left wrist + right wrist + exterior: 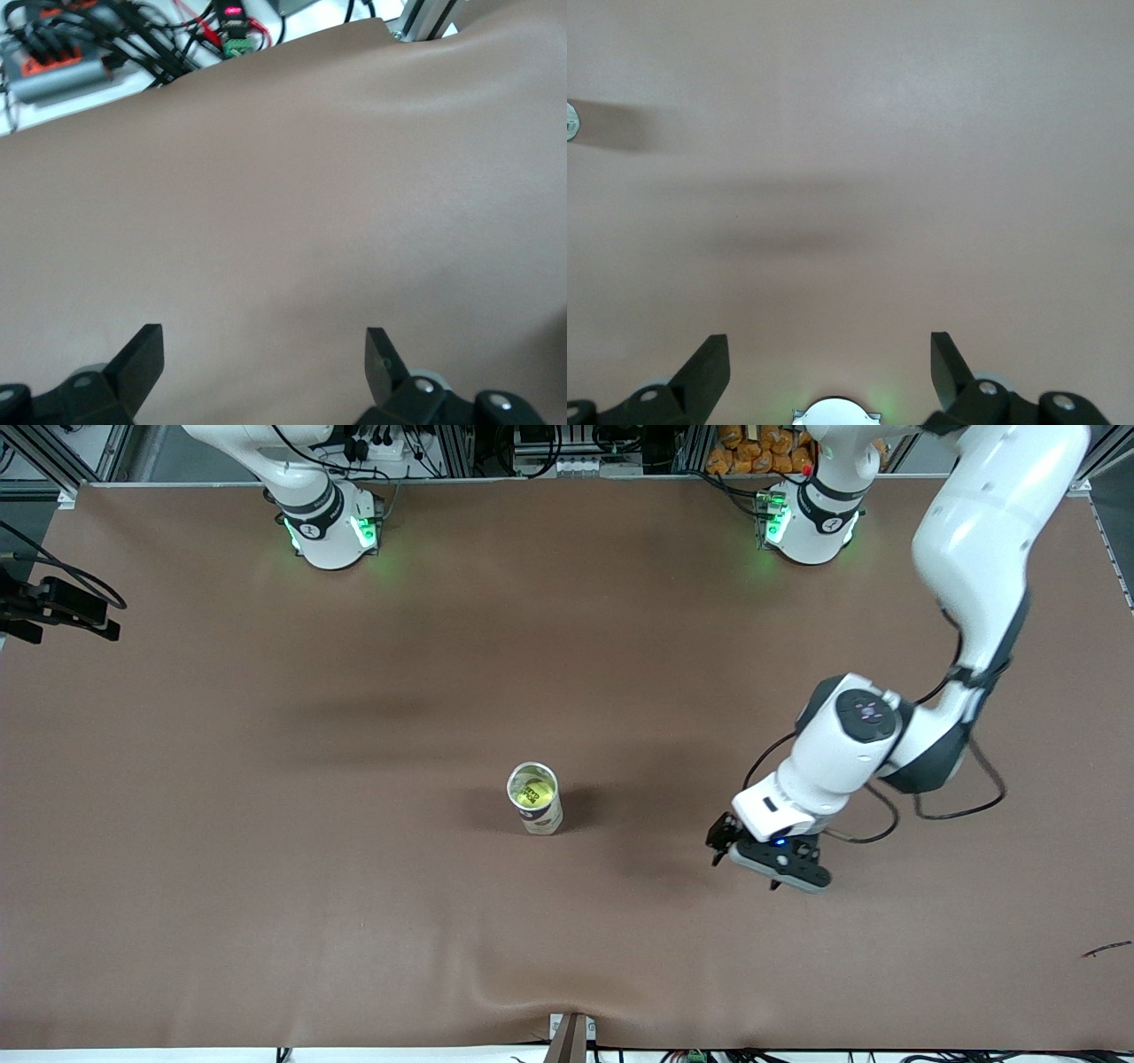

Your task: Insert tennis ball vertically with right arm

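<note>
A clear tube (542,819) stands upright near the middle of the table, and the yellow-green tennis ball (536,788) lies inside it, seen through the open top. My left gripper (744,871) hangs low over the cloth beside the tube, toward the left arm's end, open and empty; in its wrist view the left gripper (264,341) has only brown cloth between its fingers. My right gripper (830,347) is at the edge of the front view; its wrist view shows it open, empty and high over the table. A pale rim (570,120) shows at that view's edge.
Brown cloth (354,921) covers the table and has a fold (532,992) at the front edge. The right arm's base (328,522) and the left arm's base (811,522) stand along the back. Cables and electronics (62,62) lie off the table's edge. The black right gripper (62,607) sits at the right arm's end.
</note>
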`<move>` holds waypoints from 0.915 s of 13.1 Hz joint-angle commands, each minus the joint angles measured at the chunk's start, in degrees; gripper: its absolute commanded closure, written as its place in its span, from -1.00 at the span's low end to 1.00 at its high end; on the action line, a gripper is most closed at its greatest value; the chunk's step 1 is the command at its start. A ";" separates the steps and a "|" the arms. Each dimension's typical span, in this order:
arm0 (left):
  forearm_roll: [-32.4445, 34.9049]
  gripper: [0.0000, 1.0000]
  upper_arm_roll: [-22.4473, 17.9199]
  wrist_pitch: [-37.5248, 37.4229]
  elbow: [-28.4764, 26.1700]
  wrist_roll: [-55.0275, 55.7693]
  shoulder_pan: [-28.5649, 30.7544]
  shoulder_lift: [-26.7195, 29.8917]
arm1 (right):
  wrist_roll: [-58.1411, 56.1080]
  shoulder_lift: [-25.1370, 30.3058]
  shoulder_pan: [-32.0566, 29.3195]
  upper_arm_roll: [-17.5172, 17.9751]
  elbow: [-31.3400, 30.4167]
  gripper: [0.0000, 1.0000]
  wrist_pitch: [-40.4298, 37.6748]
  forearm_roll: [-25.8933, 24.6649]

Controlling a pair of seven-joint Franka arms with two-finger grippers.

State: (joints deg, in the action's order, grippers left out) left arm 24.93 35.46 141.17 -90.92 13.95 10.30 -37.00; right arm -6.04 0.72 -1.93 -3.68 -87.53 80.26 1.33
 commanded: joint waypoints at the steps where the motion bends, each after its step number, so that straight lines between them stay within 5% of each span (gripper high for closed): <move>1: -7.77 -1.00 3.47 -10.34 -0.66 0.81 4.63 5.86 | 0.59 -0.63 -0.09 -0.01 1.57 -1.00 -0.64 -0.63; 6: -10.69 -1.00 3.47 -28.72 3.81 0.81 6.48 13.96 | 0.94 -0.89 0.78 0.25 3.24 -1.00 -0.72 -1.68; 12: -13.76 -1.00 2.60 -41.03 7.40 0.02 12.27 21.96 | 0.59 -1.24 -0.09 -0.10 3.25 -1.00 -0.72 -0.80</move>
State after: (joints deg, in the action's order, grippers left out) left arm 13.59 38.34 105.15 -85.17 13.96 20.47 -18.01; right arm -6.02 0.36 -1.74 -3.74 -85.92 80.24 0.90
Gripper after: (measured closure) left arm 0.000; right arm 0.000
